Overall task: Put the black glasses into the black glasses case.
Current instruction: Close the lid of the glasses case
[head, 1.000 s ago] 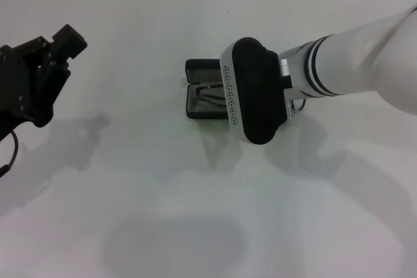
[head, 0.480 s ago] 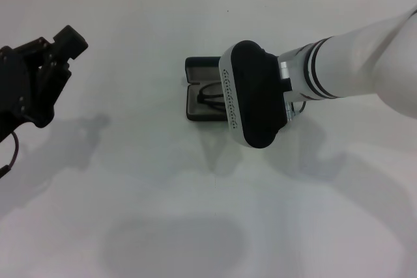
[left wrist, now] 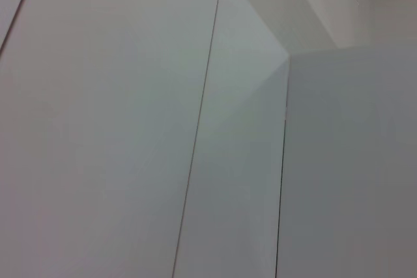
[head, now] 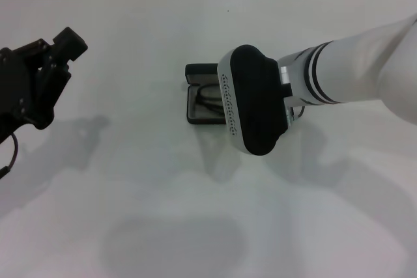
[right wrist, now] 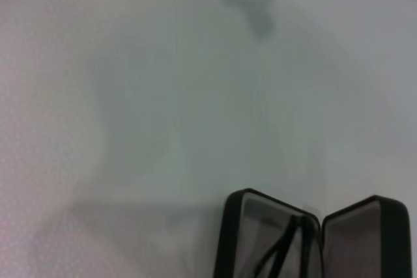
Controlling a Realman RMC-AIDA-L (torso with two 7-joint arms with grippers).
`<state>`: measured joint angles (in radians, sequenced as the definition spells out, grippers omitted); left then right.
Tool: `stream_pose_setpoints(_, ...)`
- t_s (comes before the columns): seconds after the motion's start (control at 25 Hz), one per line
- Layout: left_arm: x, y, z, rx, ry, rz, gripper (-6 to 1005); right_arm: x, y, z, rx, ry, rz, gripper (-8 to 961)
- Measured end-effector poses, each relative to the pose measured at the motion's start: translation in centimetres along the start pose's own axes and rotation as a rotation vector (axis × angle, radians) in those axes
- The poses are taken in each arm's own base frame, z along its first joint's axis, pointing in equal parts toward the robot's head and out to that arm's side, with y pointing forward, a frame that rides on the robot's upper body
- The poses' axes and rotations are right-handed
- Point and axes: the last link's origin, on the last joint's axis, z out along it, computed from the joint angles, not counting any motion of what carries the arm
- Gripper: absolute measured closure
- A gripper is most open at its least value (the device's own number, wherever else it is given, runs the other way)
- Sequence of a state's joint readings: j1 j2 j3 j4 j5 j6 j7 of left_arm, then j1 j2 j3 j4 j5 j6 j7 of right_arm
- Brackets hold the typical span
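While the right gripper [head: 225, 99] is hovering over the open case [head: 195, 103], hiding its fingers, the glasses [head: 210, 96] are lying inside, directly beneath. Left gripper [head: 39, 76] is idling far left.

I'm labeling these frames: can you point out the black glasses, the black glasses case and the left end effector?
black glasses [head: 207, 95], head view, frame inside the case.
black glasses case [head: 193, 114], head view, near corner of its rim.
left end effector [head: 57, 49], head view, its tip.

An open glasses case [head: 199, 104] lies mid-desk [head: 163, 213] with glasses [head: 210, 96] inside. The right end effector [head: 254, 102] hangs over its right part; the left end effector [head: 32, 83] sits far left.
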<state>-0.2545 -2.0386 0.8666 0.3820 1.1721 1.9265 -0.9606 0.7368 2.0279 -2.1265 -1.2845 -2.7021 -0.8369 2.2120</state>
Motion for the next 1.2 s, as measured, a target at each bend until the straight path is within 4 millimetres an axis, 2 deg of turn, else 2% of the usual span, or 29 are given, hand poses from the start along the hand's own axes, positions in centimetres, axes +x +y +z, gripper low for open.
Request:
stream_pose_setpoints(0.44,0.0,0.1,-0.1,0.001,0.0,0.0,954,-0.2,0.5,-0.6,-0.011,-0.008,0.015,757)
stream_pose_setpoints(0.68,0.1,-0.1,0.0,-0.006,0.001,0.002,954,-0.2,0.9,-2.4,-0.001,-0.047,0.095,757)
stream_pose_setpoints(0.84,0.5,-0.5,0.6,-0.022,0.004,0.008,954,0.0,0.6,-5.2,-0.01,-0.123,0.237,756)
stream_pose_setpoints(0.96,1.0,-1.3,1.3,-0.038,-0.004,0.007,954,0.9,0.1,-8.2,-0.035,-0.209,0.379,756)
stream_pose_setpoints(1.04,1.3,-2.0,2.0,-0.047,-0.013,-0.004,954,1.9,0.1,-10.2,-0.054,-0.267,0.455,756)
stream_pose_setpoints(1.2,1.8,-3.8,5.1,-0.088,-0.048,-0.031,950,6.5,0.8,-14.3,-0.08,-0.364,0.623,756)
